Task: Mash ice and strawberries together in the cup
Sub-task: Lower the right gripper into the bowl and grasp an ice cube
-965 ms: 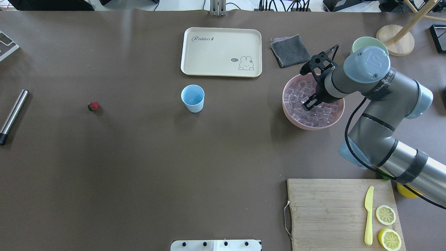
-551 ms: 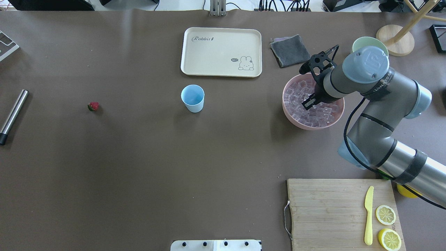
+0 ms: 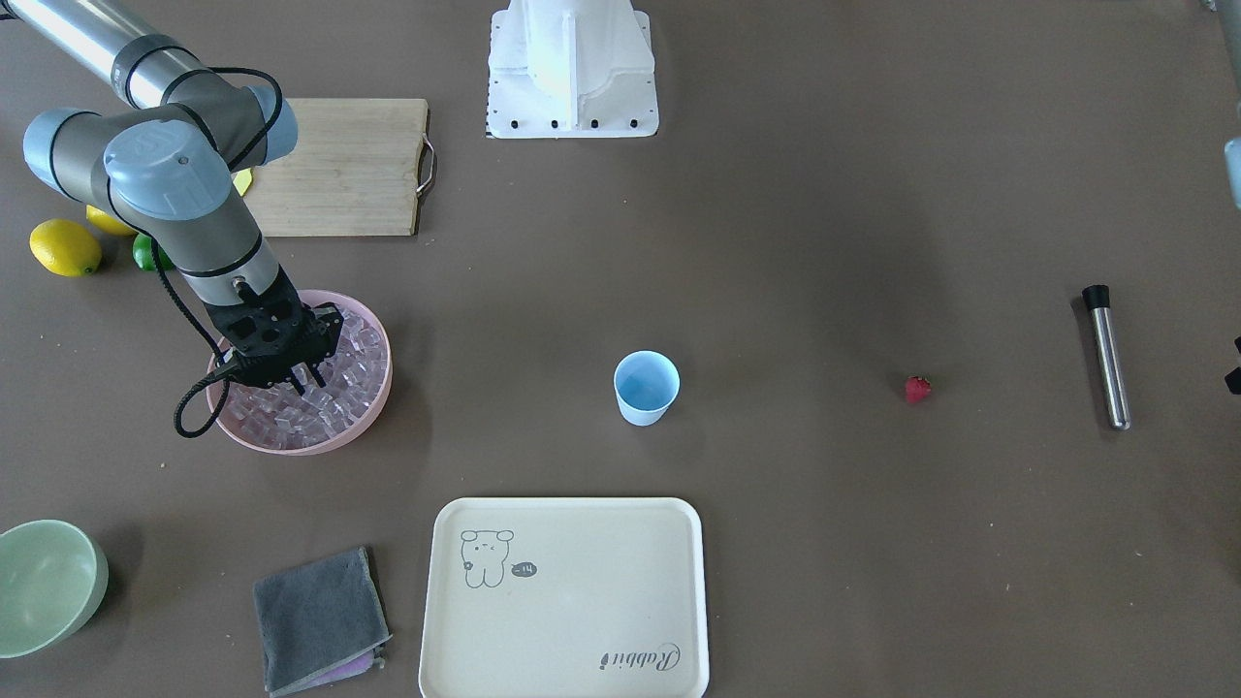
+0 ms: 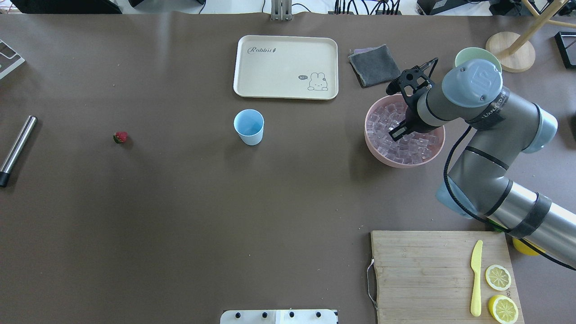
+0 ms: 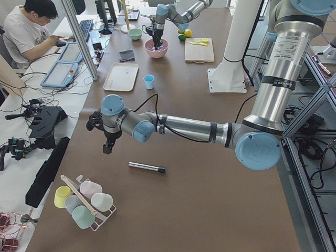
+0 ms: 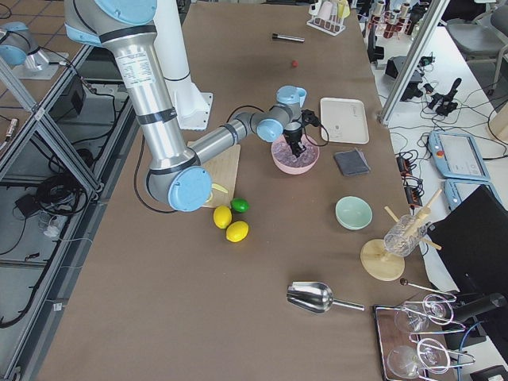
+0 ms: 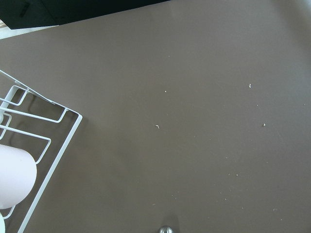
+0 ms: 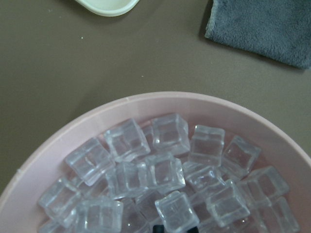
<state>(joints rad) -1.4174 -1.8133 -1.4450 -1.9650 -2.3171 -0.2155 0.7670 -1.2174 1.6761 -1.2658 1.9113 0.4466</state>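
My right gripper (image 4: 398, 132) reaches down into the pink bowl (image 4: 374, 154), which is full of clear ice cubes (image 4: 382, 120). In the right wrist view one ice cube (image 8: 177, 211) sits between the dark fingertips at the bottom edge, but the gripper is still partly open. The light-blue cup (image 4: 249, 126) stands upright and empty in the middle of the table, well to the left of the bowl. The small red strawberry (image 4: 120, 137) lies further left. My left gripper (image 5: 106, 147) hovers over the table's left end; it is open.
A metal rod (image 4: 17, 150) lies at the far left. A cream tray (image 4: 285, 66), a grey cloth (image 4: 374, 65) and a green bowl (image 4: 464, 56) are at the back. A cutting board (image 4: 427, 270) with a knife and lemon slices is front right. A cup rack (image 5: 84, 202) is by the left arm.
My right gripper has barely moved within the pink bowl. Cup and strawberry have not moved.
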